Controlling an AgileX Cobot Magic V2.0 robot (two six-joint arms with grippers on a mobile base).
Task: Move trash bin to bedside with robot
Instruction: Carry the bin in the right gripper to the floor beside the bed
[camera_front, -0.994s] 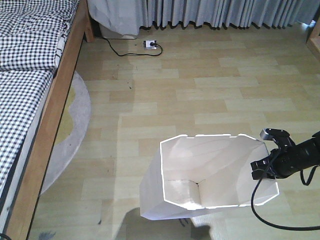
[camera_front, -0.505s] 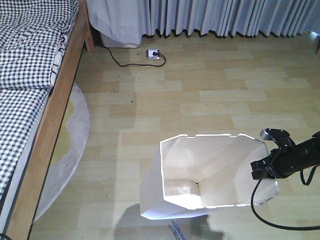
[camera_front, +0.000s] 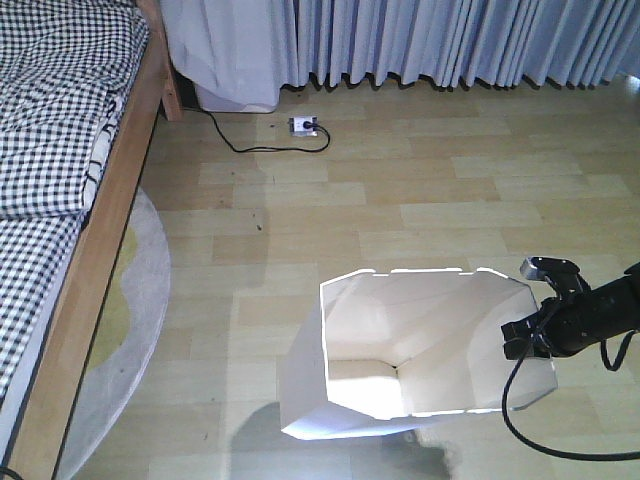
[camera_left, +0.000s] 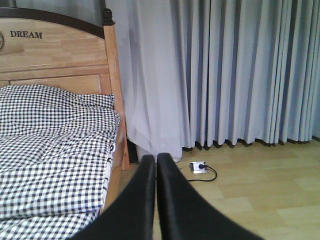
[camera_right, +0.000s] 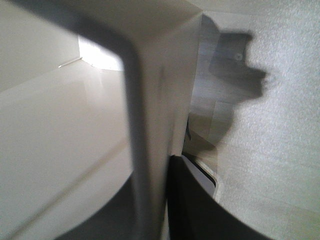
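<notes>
1. The right gripper (camera_front: 530, 335) pinches the near right rim of the trash bin (camera_front: 420, 330). In the right wrist view the thin white wall (camera_right: 60, 125) runs between the two fingers (camera_right: 195, 210), one on each side, at the gripper (camera_right: 160, 165).
2. The trash bin spreads out to the left of that gripper and is tipped so that its eight-sided mouth and cream inside face the front camera. A shadow lies on the floor (camera_front: 420, 200) under it (whether the base touches the boards I cannot tell).
3. A black cable loops down from the right arm, just below the gripper and in front of the bin's right wall.
4. The bed (camera_front: 60, 150), with its wooden side rail and black-and-white check cover, lies well to the left of the right gripper, beyond the bin and apart from it. A pale round rug (camera_front: 130, 330) lies between, tucked partly under the rail.
5. The left gripper (camera_left: 156, 190) has its two black fingers pressed together with nothing between them. The bed (camera_left: 55, 150) is to its left.
6. Ahead of that gripper, grey curtains (camera_left: 225, 75) hang to the floor.
7. A white power strip (camera_left: 198, 166) lies just in front of the curtains with a dark lead (camera_front: 250, 148) running from it.
</notes>
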